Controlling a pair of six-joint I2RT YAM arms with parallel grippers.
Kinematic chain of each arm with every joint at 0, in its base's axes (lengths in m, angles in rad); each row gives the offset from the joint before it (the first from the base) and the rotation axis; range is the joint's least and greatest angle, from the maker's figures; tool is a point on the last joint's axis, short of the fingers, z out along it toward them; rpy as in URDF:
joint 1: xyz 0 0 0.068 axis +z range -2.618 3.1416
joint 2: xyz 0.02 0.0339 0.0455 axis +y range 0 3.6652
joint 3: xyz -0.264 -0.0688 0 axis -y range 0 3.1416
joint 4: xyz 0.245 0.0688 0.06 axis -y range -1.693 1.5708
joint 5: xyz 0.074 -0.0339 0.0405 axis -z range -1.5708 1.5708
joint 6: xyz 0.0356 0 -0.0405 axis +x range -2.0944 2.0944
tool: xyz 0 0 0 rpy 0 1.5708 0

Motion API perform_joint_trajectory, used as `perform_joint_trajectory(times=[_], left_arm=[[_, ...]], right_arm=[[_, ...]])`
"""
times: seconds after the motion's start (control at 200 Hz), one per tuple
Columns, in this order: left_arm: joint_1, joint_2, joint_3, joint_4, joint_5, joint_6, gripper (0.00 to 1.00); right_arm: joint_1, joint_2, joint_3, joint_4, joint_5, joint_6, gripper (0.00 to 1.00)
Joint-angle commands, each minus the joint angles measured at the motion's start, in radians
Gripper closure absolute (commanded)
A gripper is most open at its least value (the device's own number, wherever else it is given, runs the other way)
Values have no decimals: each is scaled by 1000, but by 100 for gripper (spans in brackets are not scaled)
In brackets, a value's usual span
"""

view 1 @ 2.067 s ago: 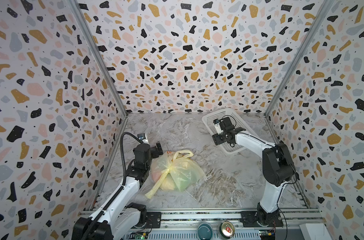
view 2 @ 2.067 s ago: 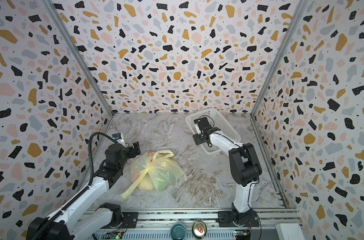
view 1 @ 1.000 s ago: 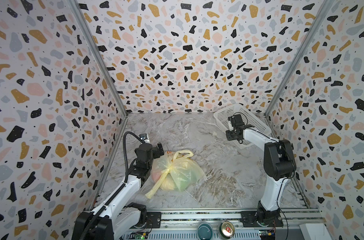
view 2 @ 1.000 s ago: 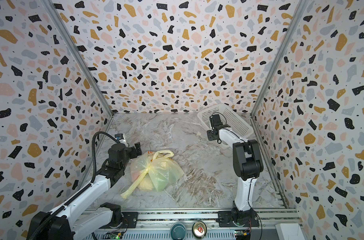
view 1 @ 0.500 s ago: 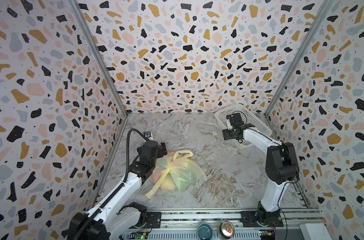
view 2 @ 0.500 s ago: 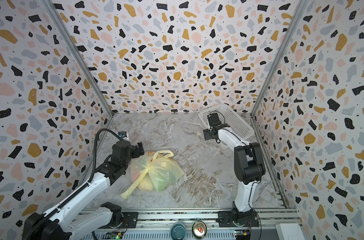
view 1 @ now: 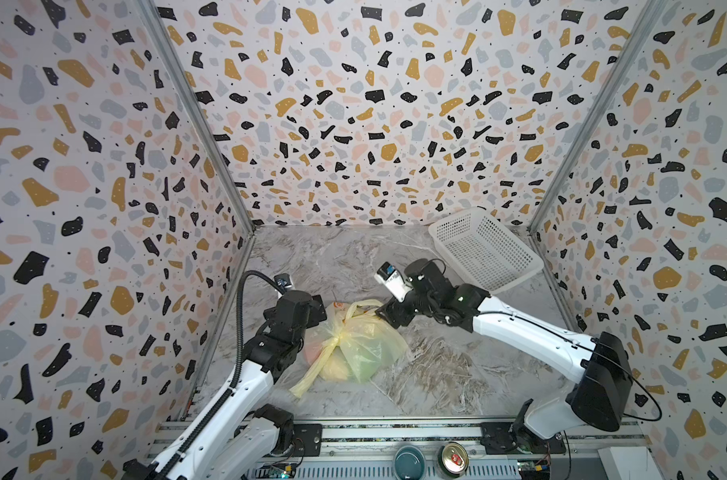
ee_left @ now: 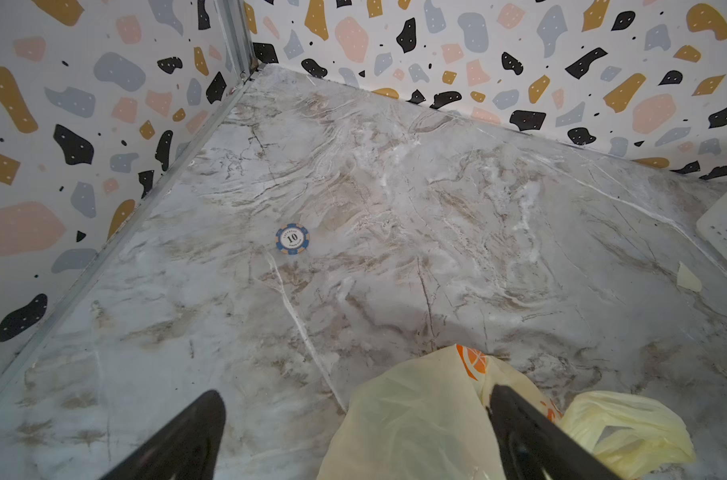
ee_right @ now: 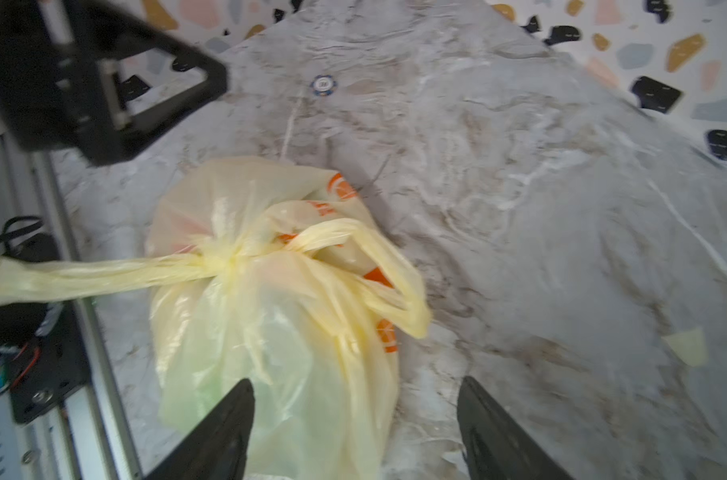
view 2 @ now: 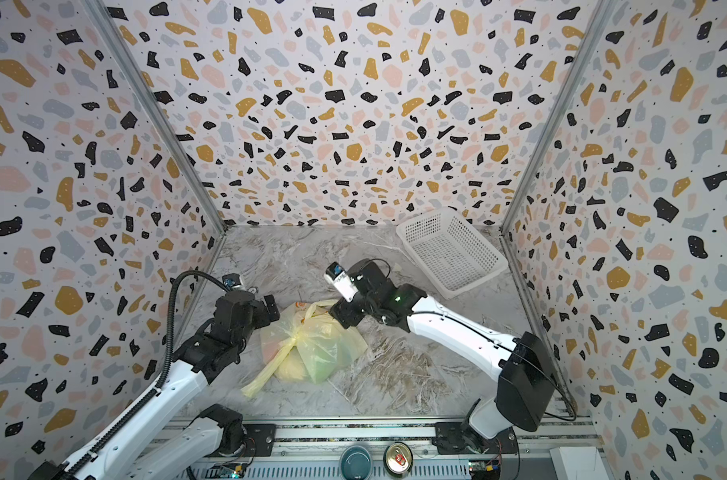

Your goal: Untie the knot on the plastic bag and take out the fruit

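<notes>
The plastic bag lies near the middle of the table, a little toward 7 o'clock, and it is tied shut. The left gripper has its jaws wide apart at the bag's 10 o'clock edge and holds nothing. I cannot tell if one finger touches the film. The right gripper is also spread wide and empty, above the bag's 1 o'clock edge.

Between the two grippers the knot sits on top of the bag, toward 9 o'clock from the bag's middle. One long handle tail runs from the knot to 7 o'clock, and a shorter loop goes toward 1 o'clock. The fruit shows only as green and pinkish patches through the film.

I judge the film to be light, soft, slippery and easy to tear, while the fruit inside gives weight that should keep the bag in place. The best hold seems to be the loop or the tail close to the knot, not the bulging side. Far at 1 o'clock stands a white basket.
</notes>
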Motion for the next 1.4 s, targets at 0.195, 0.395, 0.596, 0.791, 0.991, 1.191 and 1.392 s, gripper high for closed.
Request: perform_joint_trajectory(times=[0.195, 0.395, 0.596, 0.791, 0.991, 1.191, 1.392], left_arm=[[62, -3, -45, 37, 68, -23, 0], [66, 9, -35, 55, 96, -5, 0], [66, 7, -16, 37, 92, 35, 0], [66, 14, -3, 42, 155, 85, 0], [35, 53, 39, 33, 221, 159, 0], [-10, 84, 93, 48, 292, 228, 0], [-119, 147, 142, 46, 367, 305, 0]], right_arm=[[149, 5, -136, 145, 61, 29, 24], [175, 126, -123, 206, 139, -9, 27], [176, 179, -122, 234, 178, -29, 60], [154, 138, -151, 213, 243, -72, 100], [25, 60, -222, 191, 265, -145, 100], [-86, 3, -244, 111, 303, -222, 100], [-199, -41, -251, -7, 246, -89, 100]])
